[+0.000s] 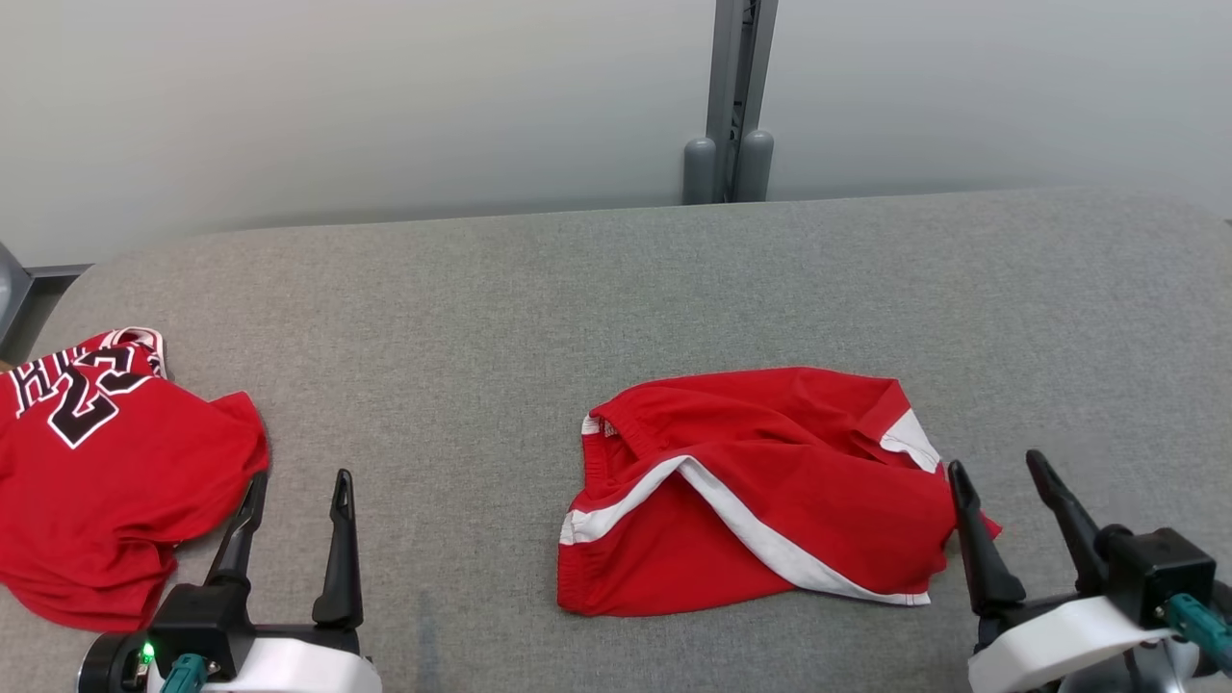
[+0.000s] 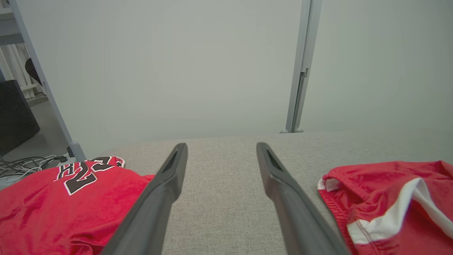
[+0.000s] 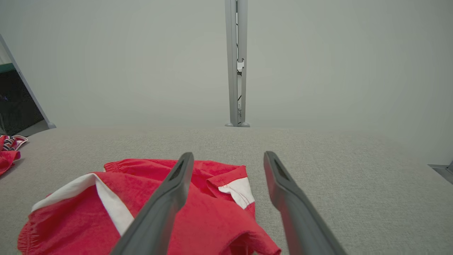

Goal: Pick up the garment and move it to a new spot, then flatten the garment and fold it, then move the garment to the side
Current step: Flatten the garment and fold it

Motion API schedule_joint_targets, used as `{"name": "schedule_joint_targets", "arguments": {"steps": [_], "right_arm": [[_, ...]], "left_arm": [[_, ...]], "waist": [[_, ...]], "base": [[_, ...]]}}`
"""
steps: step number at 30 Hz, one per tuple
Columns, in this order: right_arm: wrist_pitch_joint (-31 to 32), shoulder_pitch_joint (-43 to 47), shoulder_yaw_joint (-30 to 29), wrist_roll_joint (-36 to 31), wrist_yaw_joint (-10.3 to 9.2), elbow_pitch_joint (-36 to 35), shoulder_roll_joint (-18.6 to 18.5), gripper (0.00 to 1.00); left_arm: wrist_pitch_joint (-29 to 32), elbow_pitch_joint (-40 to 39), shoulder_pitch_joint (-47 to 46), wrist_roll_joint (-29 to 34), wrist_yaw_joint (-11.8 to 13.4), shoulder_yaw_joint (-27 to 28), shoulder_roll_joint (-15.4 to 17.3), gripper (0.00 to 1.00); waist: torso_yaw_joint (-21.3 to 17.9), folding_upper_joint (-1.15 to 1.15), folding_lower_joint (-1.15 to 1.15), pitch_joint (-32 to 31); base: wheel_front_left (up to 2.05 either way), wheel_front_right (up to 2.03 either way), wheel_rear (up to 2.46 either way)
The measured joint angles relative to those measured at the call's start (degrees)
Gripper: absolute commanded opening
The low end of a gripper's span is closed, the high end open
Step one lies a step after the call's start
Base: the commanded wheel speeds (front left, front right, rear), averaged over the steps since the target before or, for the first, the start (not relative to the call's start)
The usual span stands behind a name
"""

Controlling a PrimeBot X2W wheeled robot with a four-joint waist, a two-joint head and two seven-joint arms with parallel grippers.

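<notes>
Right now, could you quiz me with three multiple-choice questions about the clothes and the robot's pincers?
1. Where do the shorts lie? A) beside the right pincer B) on the floor C) on a hanger
2. How many red garments are on the grey surface? A) one B) two C) four
3. The left pincer is: A) shut on cloth B) open and empty C) holding a cup
Answers: 1 A, their edge lies by that pincer's fingers. 2 B, shorts and a numbered jersey. 3 B, its fingers stand apart with grey surface between them.
</notes>
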Motion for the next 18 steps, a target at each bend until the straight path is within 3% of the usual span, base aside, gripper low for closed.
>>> {"name": "schedule_joint_targets", "arguments": {"steps": [11, 18], "right_arm": [[2.1, 7.5, 3.8, 2.5, 0.00, 0.6, 0.0, 1.00], [1.1, 7.7, 3.4, 3.4, 0.00, 3.6, 0.0, 1.00]], "left_arm": [[0.6, -0.2, 0.0, -0.1, 0.3, -0.9, 0.0, 1.00], [0.7, -0.2, -0.4, -0.2, 0.3, -1.1, -0.1, 1.00]], "waist": [[0.4, 0.00, 0.00, 0.7], [0.2, 0.00, 0.00, 2.1]], "base": [[0.00, 0.00, 0.00], [0.00, 0.00, 0.00]]}}
